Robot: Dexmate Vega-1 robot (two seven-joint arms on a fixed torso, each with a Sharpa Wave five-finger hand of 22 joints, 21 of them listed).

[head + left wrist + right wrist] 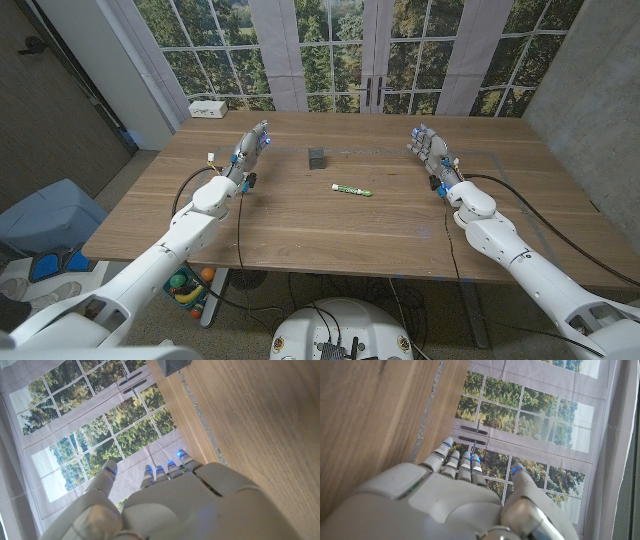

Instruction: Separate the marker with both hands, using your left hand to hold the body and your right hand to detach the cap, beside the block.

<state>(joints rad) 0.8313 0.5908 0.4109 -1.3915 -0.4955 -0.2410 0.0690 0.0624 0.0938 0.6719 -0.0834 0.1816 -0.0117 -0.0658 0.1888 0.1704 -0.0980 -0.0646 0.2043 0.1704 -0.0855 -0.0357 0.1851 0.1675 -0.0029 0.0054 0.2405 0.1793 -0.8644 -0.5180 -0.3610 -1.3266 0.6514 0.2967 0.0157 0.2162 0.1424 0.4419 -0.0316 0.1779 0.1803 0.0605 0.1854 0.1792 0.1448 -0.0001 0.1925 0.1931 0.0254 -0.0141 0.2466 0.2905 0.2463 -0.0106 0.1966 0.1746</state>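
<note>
Both hands, left [252, 146] and right [428, 150], hold nothing, fingers apparently extended. We find the marker [352, 189] capped, untouched near the block [316, 157]; separation remains wholly undone.

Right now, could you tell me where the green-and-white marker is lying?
In the head view, the green-and-white marker lies on the wooden table near its middle, just in front and right of the small dark block, between both hands.

A green-and-white marker [352, 189] lies flat on the wooden table, near its middle, cap on and in one piece, its length running roughly across the table. A small dark grey block [316, 157] stands upright behind it, slightly to the left, the two near each other but apart.
</note>
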